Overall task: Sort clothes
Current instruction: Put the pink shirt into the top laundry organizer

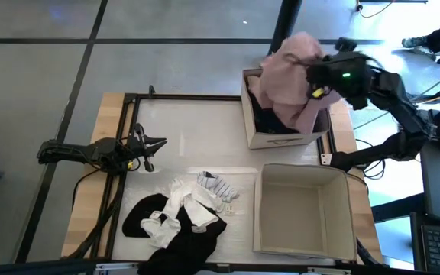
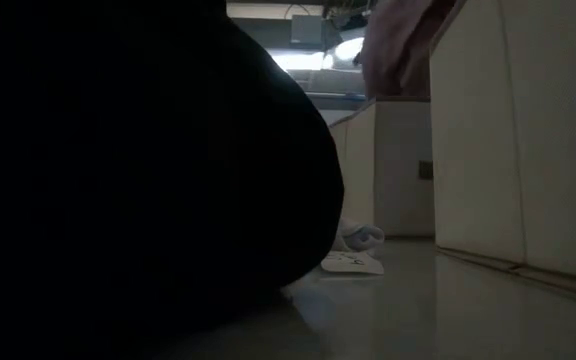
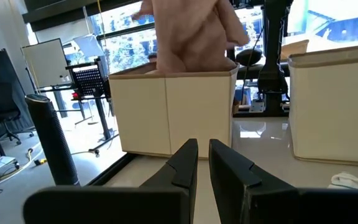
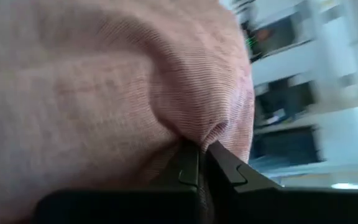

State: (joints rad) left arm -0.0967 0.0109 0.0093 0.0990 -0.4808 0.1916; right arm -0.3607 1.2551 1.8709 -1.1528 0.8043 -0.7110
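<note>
Right gripper (image 1: 321, 85): clamped shut on the pink garment (image 1: 292, 72), held above the far box (image 1: 270, 137).
Left gripper (image 1: 157, 143): nearly closed, empty, waiting left.
Done: dark pieces in far box.
Left: black and white clothes (image 1: 176, 218) near; near box (image 1: 304, 214) empty.

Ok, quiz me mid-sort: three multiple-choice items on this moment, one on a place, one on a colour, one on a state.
1. Where does the pink garment hang?
A. over the far box
B. over the near box
C. on the table's left

2. What colour is the largest piece in the pile on the table?
A. red
B. black
C. yellow

3. How is the right claw?
A. wide open, empty
B. shut on the pink garment
C. resting on the table

Answers: 1 A, the high view shows it above the far box; 2 B, black cloth lies under the white pieces; 3 B, the right wrist view shows cloth pinched.
</note>
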